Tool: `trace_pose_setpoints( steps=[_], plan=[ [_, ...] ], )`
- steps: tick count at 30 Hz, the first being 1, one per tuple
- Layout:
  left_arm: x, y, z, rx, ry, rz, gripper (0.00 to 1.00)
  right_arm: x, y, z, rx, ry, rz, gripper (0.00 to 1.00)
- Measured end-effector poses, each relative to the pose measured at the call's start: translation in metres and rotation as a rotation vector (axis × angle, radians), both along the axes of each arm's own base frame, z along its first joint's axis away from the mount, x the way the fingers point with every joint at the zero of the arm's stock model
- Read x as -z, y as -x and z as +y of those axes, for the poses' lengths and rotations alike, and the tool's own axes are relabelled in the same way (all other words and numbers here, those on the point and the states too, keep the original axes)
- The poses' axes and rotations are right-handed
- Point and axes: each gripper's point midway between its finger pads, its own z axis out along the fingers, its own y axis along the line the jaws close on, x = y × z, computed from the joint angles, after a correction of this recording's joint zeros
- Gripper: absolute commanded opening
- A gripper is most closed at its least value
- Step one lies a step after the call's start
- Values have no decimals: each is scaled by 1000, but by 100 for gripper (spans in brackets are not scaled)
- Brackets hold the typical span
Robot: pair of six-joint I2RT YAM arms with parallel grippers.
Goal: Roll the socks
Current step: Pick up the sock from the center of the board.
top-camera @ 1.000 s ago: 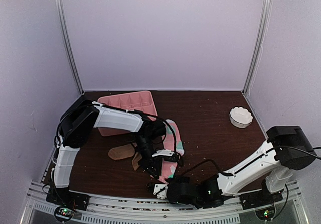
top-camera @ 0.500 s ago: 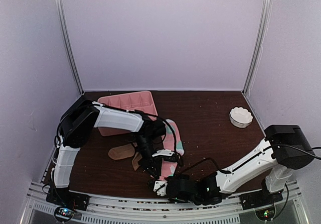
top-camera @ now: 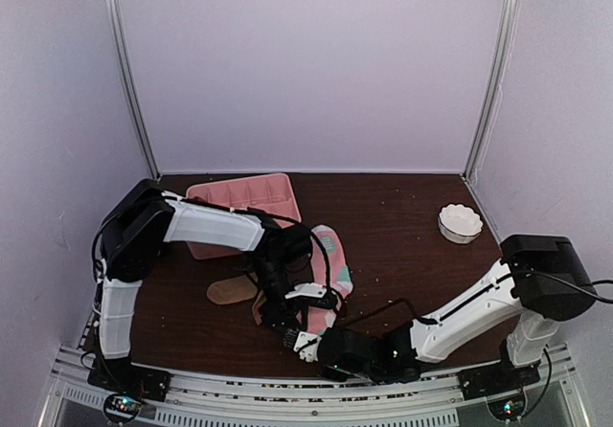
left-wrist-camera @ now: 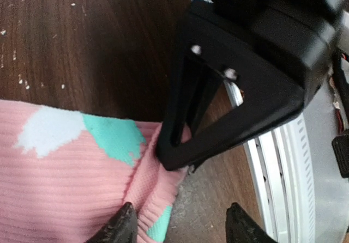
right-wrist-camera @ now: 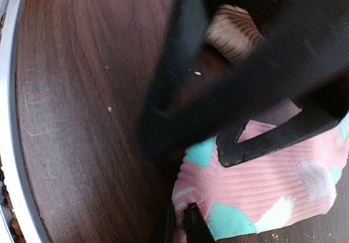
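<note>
Socks at a change of grip: the pink sock (top-camera: 330,259), patched white and mint, lies on the table (top-camera: 402,212) just ahead of the arm bases, with the tan socks (top-camera: 233,291) beside it to the left. The left gripper (left-wrist-camera: 182,231) has just let go; its fingers now stand apart over the sock's near edge, clamping nothing. The right gripper (right-wrist-camera: 178,225) has pinched closed on that same near edge, where the fabric bunches between its tips. Compared with a second ago, when the left held the fabric and the right waited partly open nearer the table's front rail, the right has moved in to meet the sock and the left arm's elbow has swung outward. The hold has therefore passed from left to right, probably freeing the left to re-grip; no finished roll is visible yet.
</note>
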Motion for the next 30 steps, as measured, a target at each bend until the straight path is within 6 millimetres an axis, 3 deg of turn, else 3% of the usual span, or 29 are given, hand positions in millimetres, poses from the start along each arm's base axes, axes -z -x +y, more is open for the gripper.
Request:
trace_pose_setpoints(
  steps=[6, 9, 15, 23, 30],
  plan=[
    [-15, -6, 17, -17, 78, -194, 69, 2, -6, -7, 76, -131, 185, 2],
    [-20, -7, 25, -26, 122, -274, 80, 1, -5, -7, 93, -193, 273, 0],
    [-22, -5, 35, -45, 199, -368, 79, -1, -4, -3, 116, -315, 474, 0],
    [-15, -2, 24, -7, 276, -466, 69, 0, -7, 1, 133, -443, 740, 0],
    [-7, -9, 10, 25, 313, -550, 51, 0, -9, -1, 153, -488, 868, 0]
  ],
)
